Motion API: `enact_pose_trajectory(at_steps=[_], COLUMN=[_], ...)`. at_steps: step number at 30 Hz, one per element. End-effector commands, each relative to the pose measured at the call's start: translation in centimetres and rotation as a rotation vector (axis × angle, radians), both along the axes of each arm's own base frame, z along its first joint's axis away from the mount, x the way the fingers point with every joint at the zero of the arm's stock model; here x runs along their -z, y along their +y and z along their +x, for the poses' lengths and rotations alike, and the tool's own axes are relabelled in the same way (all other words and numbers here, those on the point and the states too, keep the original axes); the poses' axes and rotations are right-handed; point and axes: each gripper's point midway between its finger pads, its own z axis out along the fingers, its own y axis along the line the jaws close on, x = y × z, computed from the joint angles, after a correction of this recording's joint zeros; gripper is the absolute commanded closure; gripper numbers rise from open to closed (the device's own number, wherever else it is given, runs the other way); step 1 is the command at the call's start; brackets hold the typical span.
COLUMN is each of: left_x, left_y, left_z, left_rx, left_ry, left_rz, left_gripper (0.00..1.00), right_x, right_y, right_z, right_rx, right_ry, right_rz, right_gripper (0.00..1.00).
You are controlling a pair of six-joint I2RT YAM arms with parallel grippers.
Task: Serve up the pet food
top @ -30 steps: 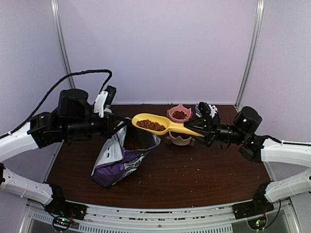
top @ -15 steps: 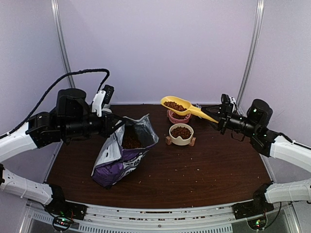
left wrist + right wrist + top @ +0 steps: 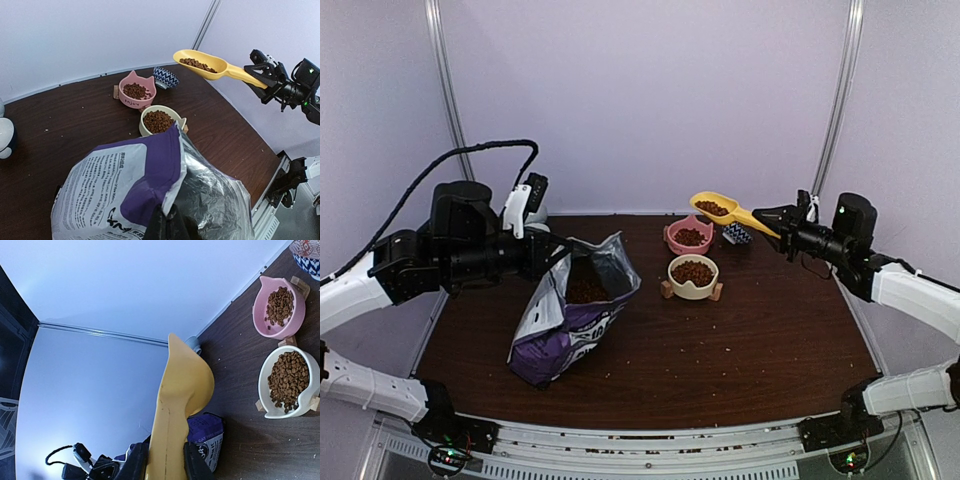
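**A:** Which step is this?

**B:** The carry, I'd say. The right fingers (image 3: 135, 464) are clamped on the handle of the yellow scoop (image 3: 718, 207). It hangs level in the air, behind and to the right of the cream bowl (image 3: 692, 273), with a load of pet food (image 3: 197, 63) in its cup.

**A:** And the other arm?

**B:** The left fingers (image 3: 156, 227) pinch the rim of the purple bag (image 3: 565, 325), which stands to the left of the cream bowl. That props its mouth open, and more kibble shows inside.

**A:** Where should the load go?

**B:** The cream bowl and the pink cat-eared bowl (image 3: 688, 237) just behind it both hold kibble. The small blue patterned bowl (image 3: 165, 77) sits behind and to the right of the cream bowl. I can't see into it, but the scoop hovers near it, so that's my guess.

**A:** What does the next move need?

**B:** Probably lowering the scoop until its lip is over that bowl. Then a slow roll of the wrist, so the pellets slide off the front and not over the sides.

**A:** Anything in the way?

**B:** The pink bowl stands close beside the blue one, and the scoop looks wide for so small a target. A spill seems likely. Stray pellets lie on the bench (image 3: 770, 340) around the cream bowl.
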Motion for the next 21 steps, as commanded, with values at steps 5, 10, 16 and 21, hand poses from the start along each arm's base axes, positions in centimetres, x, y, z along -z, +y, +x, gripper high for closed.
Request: enact_pose_trajectory(at_steps=[5,10,16,21], left_x=[-4.4,-4.4,-4.2,-4.2], left_y=[0.5,0.3,0.4,0.8], left_z=[1.0,1.3,1.4,1.5], left_rx=[-0.044,-0.047,-0.055,-0.066], left_ry=[-0.081,-0.078,-0.072,-0.073], left_rz=[-0.104,-0.099,-0.097,-0.096], left_gripper=[1.00,1.00,1.00,1.00], right_x=[-0.8,0.6,2.6,4.6], right_y=[-1.8,-2.1,-2.0,-1.9], right_z=[4.0,6.4,8.9,10.6], right_rx=[0.069,0.077,0.076,0.076], right_ry=[-0.054,-0.020,0.023,0.070], right_rz=[-0.113,-0.169,-0.232,-0.281], right_gripper=[1.00,1.00,1.00,1.00])
